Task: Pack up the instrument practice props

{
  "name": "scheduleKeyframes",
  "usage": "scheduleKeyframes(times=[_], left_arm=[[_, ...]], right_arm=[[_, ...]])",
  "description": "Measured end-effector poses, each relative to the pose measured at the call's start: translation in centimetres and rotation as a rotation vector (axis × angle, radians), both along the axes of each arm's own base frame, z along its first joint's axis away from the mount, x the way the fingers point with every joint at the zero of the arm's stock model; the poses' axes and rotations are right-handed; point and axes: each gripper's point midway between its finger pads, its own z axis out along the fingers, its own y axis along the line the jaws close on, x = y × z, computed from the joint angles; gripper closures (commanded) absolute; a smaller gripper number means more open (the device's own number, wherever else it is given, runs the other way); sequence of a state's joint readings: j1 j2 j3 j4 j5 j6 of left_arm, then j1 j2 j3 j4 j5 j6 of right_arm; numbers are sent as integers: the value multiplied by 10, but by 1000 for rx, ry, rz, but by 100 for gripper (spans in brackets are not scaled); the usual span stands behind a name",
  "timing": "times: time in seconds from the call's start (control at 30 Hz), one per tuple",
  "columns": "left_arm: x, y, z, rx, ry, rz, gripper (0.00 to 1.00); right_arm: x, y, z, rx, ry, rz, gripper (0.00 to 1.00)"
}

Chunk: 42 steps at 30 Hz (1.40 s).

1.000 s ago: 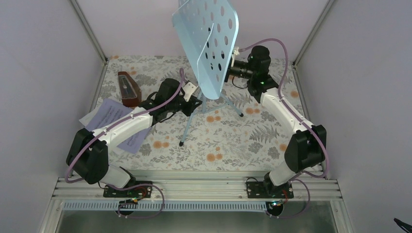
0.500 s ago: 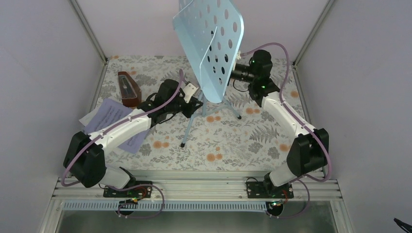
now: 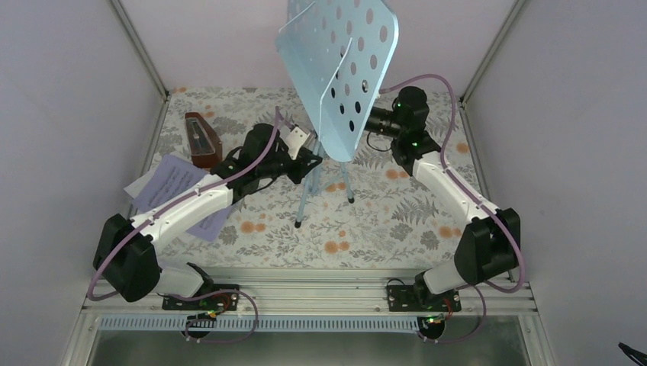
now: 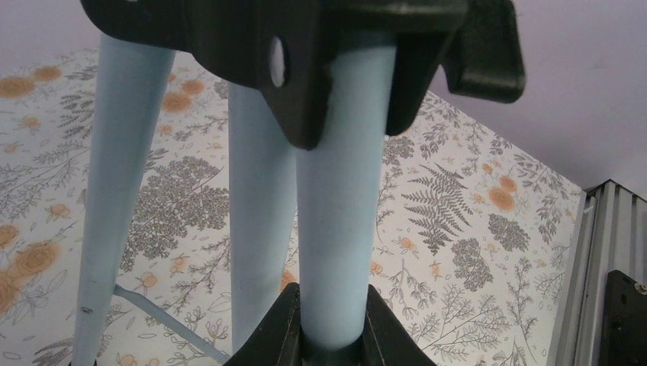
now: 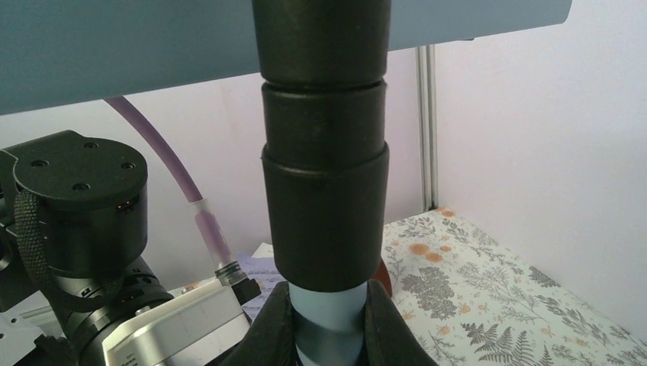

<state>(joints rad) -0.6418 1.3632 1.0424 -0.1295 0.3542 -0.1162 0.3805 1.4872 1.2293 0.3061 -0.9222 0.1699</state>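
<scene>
Two grippers, both closed on the music stand [image 3: 339,69]. We see L gripper [image 4: 333,339] pinching its lower tube by the tripod legs, and R gripper [image 5: 328,328] on the tube just under the black collar. Stand leans over mid counter [image 3: 381,221]. Metronome [image 3: 202,141] sits back-left, w/ sheet-music pages [image 3: 172,179] beside it.

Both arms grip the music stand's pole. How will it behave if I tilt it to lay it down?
Probably top-heavy: the music stand carries its wide perforated top high above narrow tripod legs, so it may swing over. The smooth round pole could twist in the fingers.
</scene>
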Motion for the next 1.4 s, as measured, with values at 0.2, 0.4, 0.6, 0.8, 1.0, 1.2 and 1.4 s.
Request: scheduleKeyframes(times=[0.2, 0.4, 0.6, 0.8, 1.0, 1.2, 1.4], left_arm=[[-2, -3, 2, -13, 7, -3, 98], [-3, -5, 3, -25, 12, -1, 98], [-3, -6, 6, -41, 18, 7, 98], [-10, -10, 12, -54, 15, -9, 98], [-10, -10, 13, -64, 23, -4, 98], [-17, -14, 15, -79, 40, -31, 98], [-22, -16, 11, -102, 32, -62, 91]], right_arm=[[-3, -1, -2, 8, 6, -14, 96], [-3, -2, -2, 16, 6, -25, 96], [-2, -3, -2, 27, 18, -47, 96], [-7, -6, -4, 48, 51, -62, 96], [-5, -6, -5, 67, 73, -81, 96], [-8, -8, -11, 104, 118, -96, 96], [-13, -15, -13, 135, 141, -127, 96]])
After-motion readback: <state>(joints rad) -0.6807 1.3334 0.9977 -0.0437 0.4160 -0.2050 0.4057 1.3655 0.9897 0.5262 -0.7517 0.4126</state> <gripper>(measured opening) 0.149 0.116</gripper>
